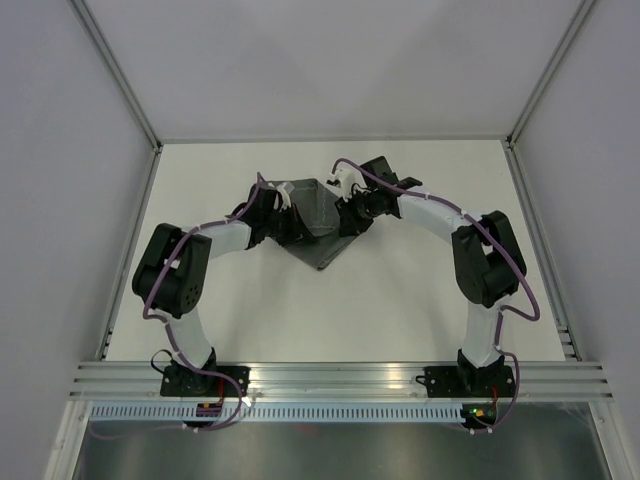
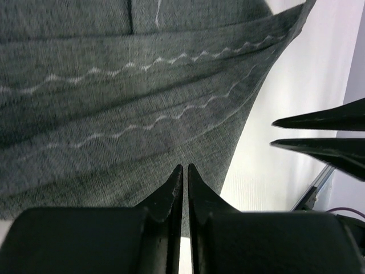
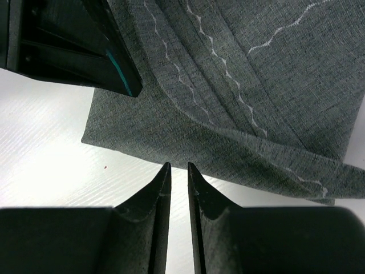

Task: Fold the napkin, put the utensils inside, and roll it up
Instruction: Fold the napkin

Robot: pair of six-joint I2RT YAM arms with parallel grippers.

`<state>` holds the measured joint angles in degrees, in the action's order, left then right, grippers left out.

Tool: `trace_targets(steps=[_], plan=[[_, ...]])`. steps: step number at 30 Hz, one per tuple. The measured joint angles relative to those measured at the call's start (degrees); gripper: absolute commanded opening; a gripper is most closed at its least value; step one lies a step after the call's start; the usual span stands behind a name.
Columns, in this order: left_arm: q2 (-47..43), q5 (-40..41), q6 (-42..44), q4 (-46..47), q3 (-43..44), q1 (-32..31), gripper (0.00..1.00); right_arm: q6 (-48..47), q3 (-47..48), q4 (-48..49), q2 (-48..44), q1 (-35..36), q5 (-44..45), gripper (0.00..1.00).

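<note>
Napkin [image 1: 318, 225]: folded, laid toward 12 o'clock on tabletop [image 1: 330, 310].
Left end effector [image 2: 183, 166]: positioned at 9 o'clock, fingers together.
Right end effector [image 3: 177, 164]: positioned at 3 o'clock, fingers narrowly apart.

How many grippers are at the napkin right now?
2. The left gripper is over the left side of the dark grey felt-like napkin; the right gripper is at its far-right edge. Neither is hidden.
</note>
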<state>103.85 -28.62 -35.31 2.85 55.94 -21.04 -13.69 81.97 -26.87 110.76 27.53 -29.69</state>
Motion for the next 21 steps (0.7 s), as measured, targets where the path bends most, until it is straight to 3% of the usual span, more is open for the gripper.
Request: trace_targets(steps=[15,21], plan=[[7.17,1.68,0.04,-1.77,10.32,0.00,0.10,1.25,4.20,0.33,6.45,0.28,0.98,0.22],[6.58,3.43,0.44,-2.14,12.31,0.07,0.20,2.62,6.36,1.25,8.76,0.28,2.75,0.21]])
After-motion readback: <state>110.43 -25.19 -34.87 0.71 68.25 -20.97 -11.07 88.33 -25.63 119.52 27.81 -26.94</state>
